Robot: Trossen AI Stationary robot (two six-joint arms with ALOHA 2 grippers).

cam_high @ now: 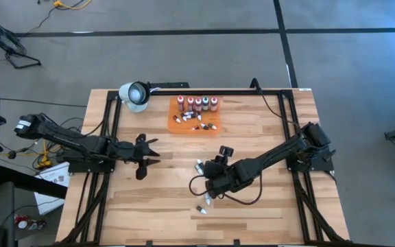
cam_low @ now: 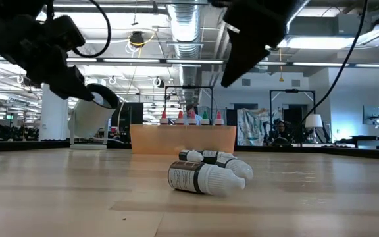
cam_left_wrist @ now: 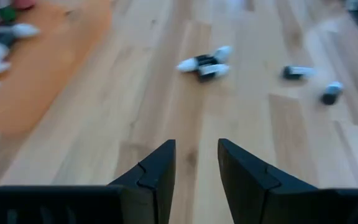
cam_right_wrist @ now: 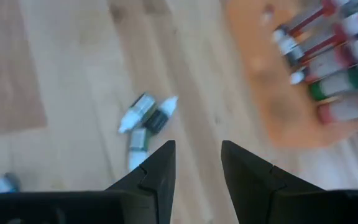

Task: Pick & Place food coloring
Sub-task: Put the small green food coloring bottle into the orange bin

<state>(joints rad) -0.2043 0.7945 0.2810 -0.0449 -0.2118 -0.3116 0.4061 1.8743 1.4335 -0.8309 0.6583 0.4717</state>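
Food coloring bottles [cam_high: 197, 103] stood in a row on the orange tray [cam_high: 175, 124] near the table's far edge, with small white-and-dark vials [cam_high: 199, 119] lying in front of them on the same tray. More vials lay loose on the wooden table [cam_high: 149, 206]: a small cluster [cam_high: 199, 165] near the middle and two more [cam_high: 203, 208] nearer the front edge. The high and low views each showed both arms at once. The low view, level with the tabletop, showed the cluster as vials lying on their sides [cam_low: 206, 172], with the tray and its upright bottles behind them. The left wrist view showed the cluster and the two separate vials [cam_left_wrist: 312, 82] ahead of its fingers.

Left gripper [cam_left_wrist: 196, 167] held nothing, its fingers slightly apart above bare wood. Right gripper [cam_right_wrist: 197, 169] was likewise partly open and empty, hovering just beside the cluster [cam_right_wrist: 145, 121]. The left arm reached in low from the left edge; the right arm stretched diagonally from the right side toward the table's middle.
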